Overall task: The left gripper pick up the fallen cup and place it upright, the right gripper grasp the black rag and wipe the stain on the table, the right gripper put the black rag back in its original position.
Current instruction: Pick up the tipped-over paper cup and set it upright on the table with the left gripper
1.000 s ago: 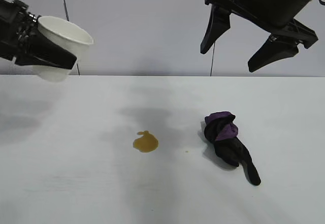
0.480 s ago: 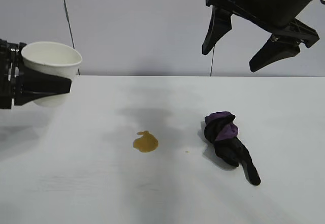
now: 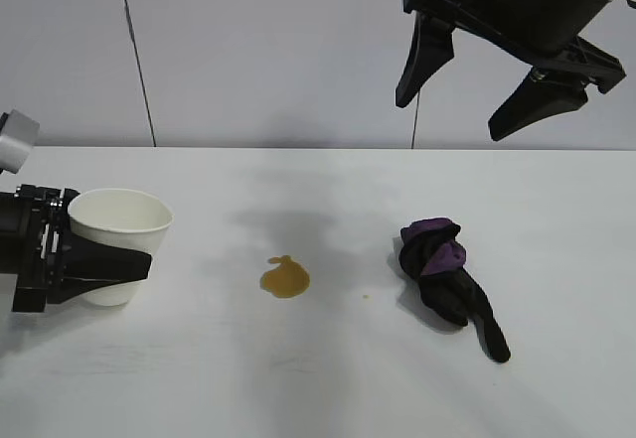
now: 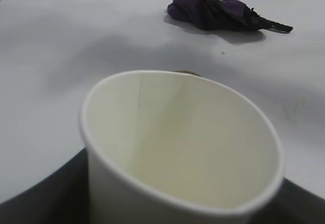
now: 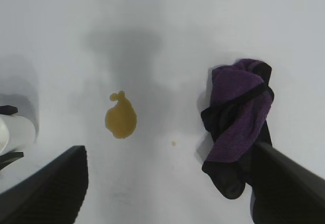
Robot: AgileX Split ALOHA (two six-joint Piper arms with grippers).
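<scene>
Cup [image 3: 117, 242] sitting upright at surface [image 3: 328, 378] left edge, left gripper [image 3: 99, 264] jaws pinching it, not releasing yet. Stain [image 3: 285, 278] and black rag [image 3: 449, 285] waiting untouched; right gripper [image 3: 497, 75] hovering above, jaws spread.

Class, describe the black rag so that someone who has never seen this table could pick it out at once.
On the white table, look below the raised right gripper, to the right of the amber stain. There lies the black rag, a bunched cloth. It is the only dark, soft thing on the surface, with purple patches and a thin black tail.
</scene>
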